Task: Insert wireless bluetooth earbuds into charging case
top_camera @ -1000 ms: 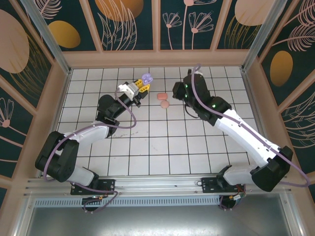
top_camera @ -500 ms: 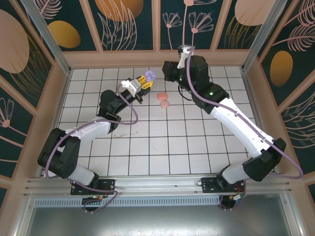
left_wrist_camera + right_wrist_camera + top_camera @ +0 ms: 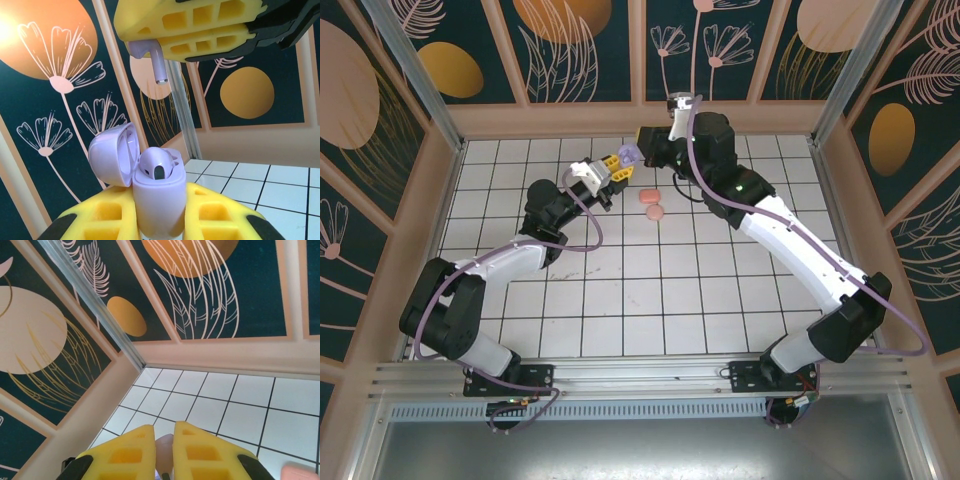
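left gripper (image 3: 611,170): upper middle of the top view, just left of centre. It's clamped on the body of the purple case (image 3: 158,200), one yellow pad on each side. I'm holding it up off the table (image 3: 620,290) so the other arm gets a steady target.

case: upright, with the lid (image 3: 112,155) flipped open to the left, so the sockets face up. One purple bud (image 3: 156,167) is already seated inside. I can't tell from here how much of the second socket is clear.

loose purple earbud (image 3: 151,55): top of the left wrist view, above the case and a bit left of its mouth. The stem points down, which I reckon is how it has to go in. It's apart from the case, not touching.

right gripper (image 3: 164,447): pressed together on that bud's head, with something pale showing in the slot between my fingers. In the top view it sits just right of the case.

leftovers: an upper pinkish case (image 3: 651,194) and a lower pinkish case (image 3: 656,211) lie touching on the table, below both grippers and out of the way.

next, imo: nudge the bud right over the empty socket, then lower it. The thing's tiny, so any tilt could jam the stem on the rim.
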Controlling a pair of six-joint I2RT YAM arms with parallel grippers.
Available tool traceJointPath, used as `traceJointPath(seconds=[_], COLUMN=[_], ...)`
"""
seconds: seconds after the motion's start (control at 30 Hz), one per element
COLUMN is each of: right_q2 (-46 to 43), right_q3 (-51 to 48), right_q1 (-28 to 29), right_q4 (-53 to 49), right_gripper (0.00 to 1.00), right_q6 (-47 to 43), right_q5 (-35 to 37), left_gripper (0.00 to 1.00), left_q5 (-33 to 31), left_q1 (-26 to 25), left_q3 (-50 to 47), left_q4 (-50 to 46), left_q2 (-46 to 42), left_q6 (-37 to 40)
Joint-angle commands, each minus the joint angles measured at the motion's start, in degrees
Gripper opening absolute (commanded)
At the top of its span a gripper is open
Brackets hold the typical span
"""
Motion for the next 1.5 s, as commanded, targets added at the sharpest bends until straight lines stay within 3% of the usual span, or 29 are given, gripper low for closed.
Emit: traceJointPath(seconds=[0.0, 1.47], right_q2=[1.05, 0.08], right_q3=[-0.63, -6.43], right_q1=[0.81, 0.88], right_q4=[2.83, 4.09], right_gripper=[0.12, 0.08], right_q6=[-0.64, 0.73], right_q5=[-1.36, -0.08], left_gripper=[0.0, 0.0], left_q5=[1.08, 0.03], left_q1=[-0.29, -0.29], left_q3=[1.72, 1.45], left_q4=[0.61, -0.1], left_q2=[0.35, -0.87], left_q6=[1.23, 2.37])
